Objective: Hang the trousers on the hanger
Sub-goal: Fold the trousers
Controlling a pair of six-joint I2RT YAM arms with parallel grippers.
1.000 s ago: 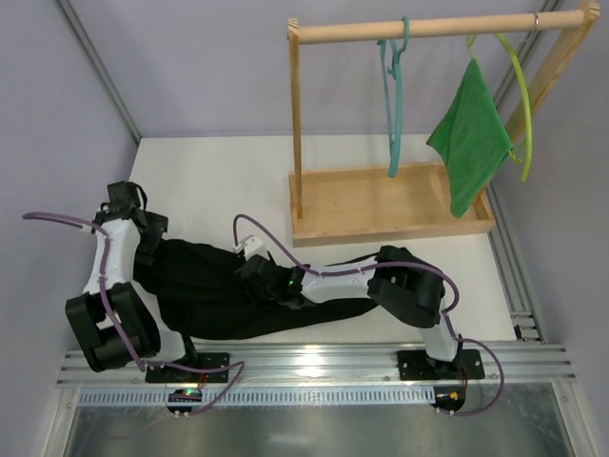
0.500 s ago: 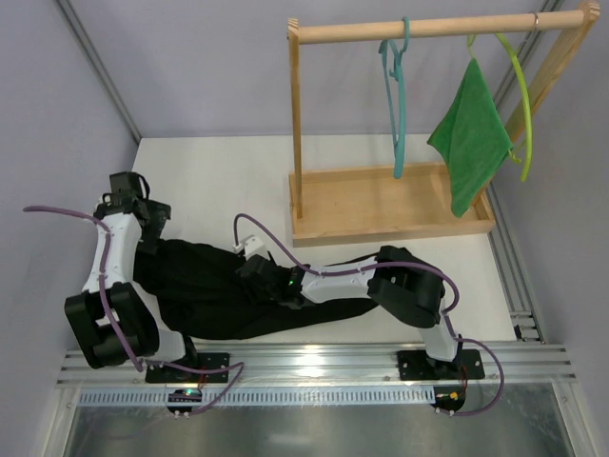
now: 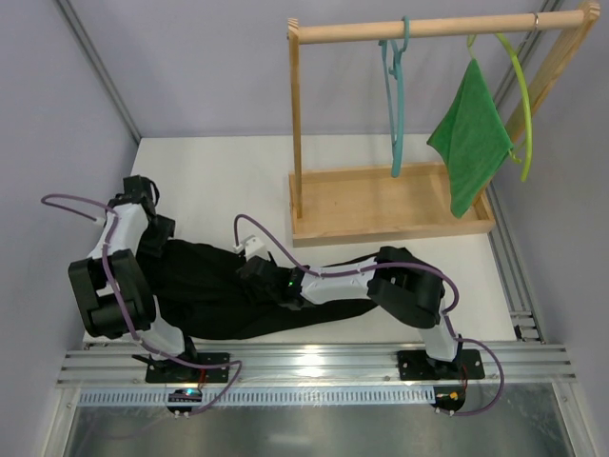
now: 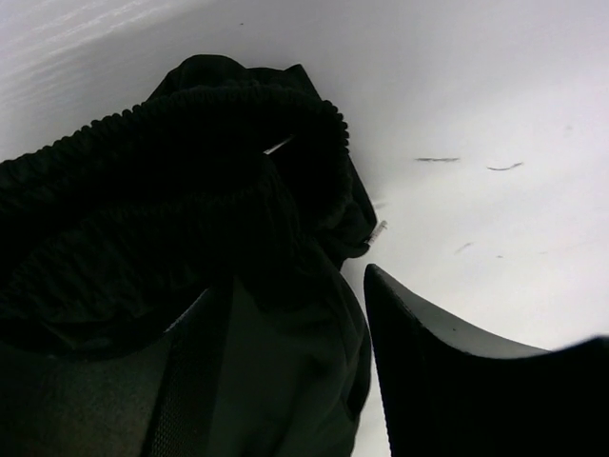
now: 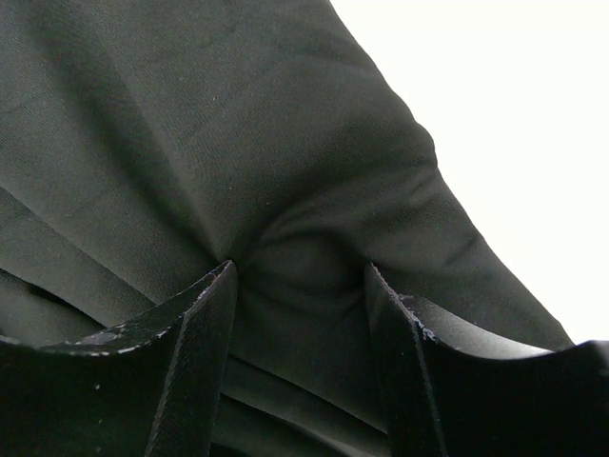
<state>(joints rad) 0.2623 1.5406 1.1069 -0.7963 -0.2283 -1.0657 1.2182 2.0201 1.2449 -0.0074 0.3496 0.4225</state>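
The black trousers [image 3: 219,290] lie crumpled across the near part of the white table. My left gripper [image 3: 147,243] is at their left end. In the left wrist view the ribbed waistband of the trousers [image 4: 190,238] sits between the spread jaws of that gripper [image 4: 290,281], with a thin gap beside the right finger [image 4: 428,381]. My right gripper [image 3: 255,271] presses down mid-garment. Its jaws [image 5: 300,271] stand part open around a puckered mound of the trousers [image 5: 238,124]. The teal hanger [image 3: 395,105] hangs empty from the wooden rail [image 3: 428,27], far from both grippers.
The wooden rack's base tray [image 3: 390,205] stands at the back right. A green cloth [image 3: 471,138] hangs on a yellow-green hanger [image 3: 521,105] beside the teal one. Grey walls close in left and right. A metal rail [image 3: 314,362] runs along the near edge.
My left arm has swung in toward the trousers' left end, bringing its wrist over the waistband, and its jaws have narrowed. The right arm and the trousers have stayed put.
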